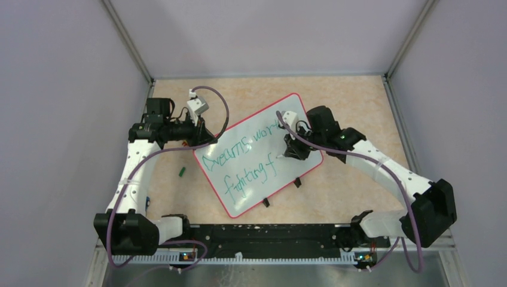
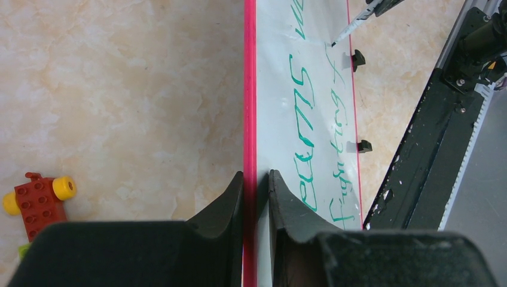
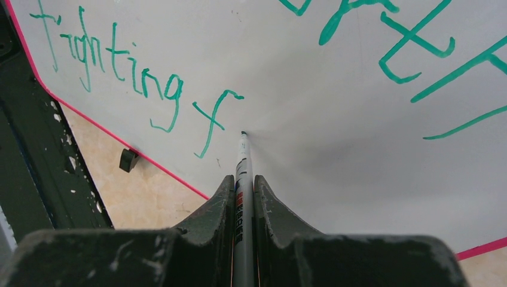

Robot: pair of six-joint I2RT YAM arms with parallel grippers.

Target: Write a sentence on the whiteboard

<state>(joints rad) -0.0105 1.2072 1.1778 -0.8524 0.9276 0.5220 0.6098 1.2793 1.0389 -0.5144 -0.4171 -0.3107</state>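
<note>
The whiteboard (image 1: 254, 192) lies slanted across the middle of the table, white with a thin red rim. The sentence (image 1: 226, 153) runs over it in green, two lines reading roughly "Dreams wor" and "fighting f". My left gripper (image 1: 200, 134) is shut on the whiteboard's far-left red rim (image 2: 250, 119), one finger on each side (image 2: 256, 179). My right gripper (image 1: 294, 148) is shut on a thin white marker (image 3: 242, 173). The marker's black tip touches the whiteboard (image 3: 335, 155) just right of the "f" (image 3: 215, 122). The left wrist view shows that marker (image 2: 359, 21) meeting the board.
A red and yellow toy brick piece (image 2: 37, 197) lies on the tabletop left of the board. A small green object (image 1: 182, 172) sits near the left arm. Black feet (image 1: 266, 203) stick out under the board's near edge. The black base rail (image 1: 263, 233) runs along the front.
</note>
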